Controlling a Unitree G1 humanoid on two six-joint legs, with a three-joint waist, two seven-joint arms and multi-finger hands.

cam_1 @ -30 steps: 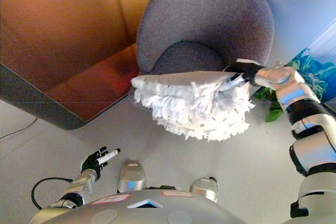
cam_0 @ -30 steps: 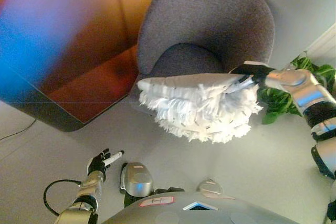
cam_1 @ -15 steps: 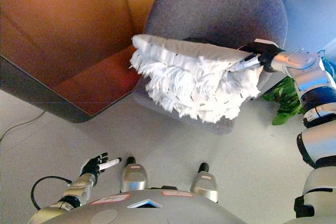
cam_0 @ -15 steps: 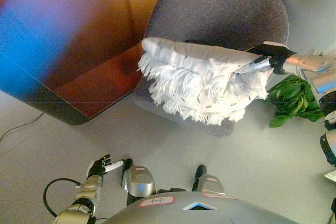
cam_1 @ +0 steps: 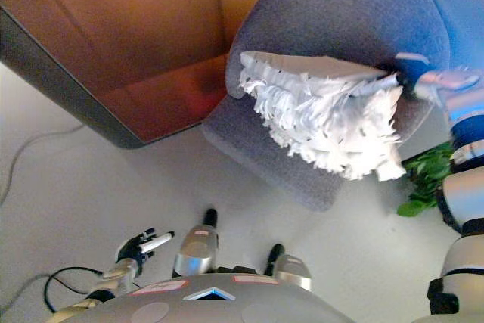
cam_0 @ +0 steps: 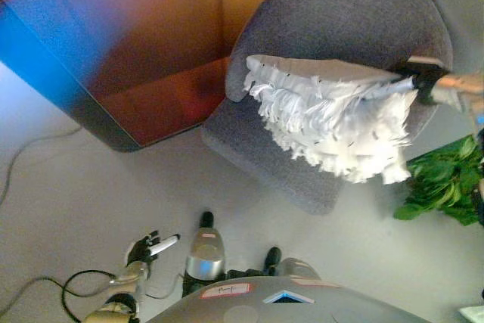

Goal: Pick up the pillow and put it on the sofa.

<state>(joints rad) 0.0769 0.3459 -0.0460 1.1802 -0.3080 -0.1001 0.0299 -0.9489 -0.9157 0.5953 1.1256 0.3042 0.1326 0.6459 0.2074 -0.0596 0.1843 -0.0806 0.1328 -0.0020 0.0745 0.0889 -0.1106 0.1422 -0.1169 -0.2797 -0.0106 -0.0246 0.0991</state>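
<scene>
A white pillow (cam_0: 333, 115) with long shaggy fringes hangs in the air over the seat of a grey round-backed sofa chair (cam_0: 340, 13). My right hand (cam_0: 420, 81) is shut on the pillow's right edge and holds it up above the seat. The pillow also shows in the right eye view (cam_1: 325, 107), with my right hand (cam_1: 408, 77) at its right end. My left hand (cam_0: 147, 247) is low at the bottom left, empty, with its fingers spread open above the floor.
A brown wooden cabinet (cam_0: 136, 51) stands left of the chair, close to its side. A green leafy plant (cam_0: 442, 183) is at the right, beside the chair. A thin cord (cam_0: 23, 156) lies on the light floor at the far left.
The camera has shifted, so the chair sits further right and closer. My right hand has carried the pillow to the right and further over the seat. My left hand stays idle.
</scene>
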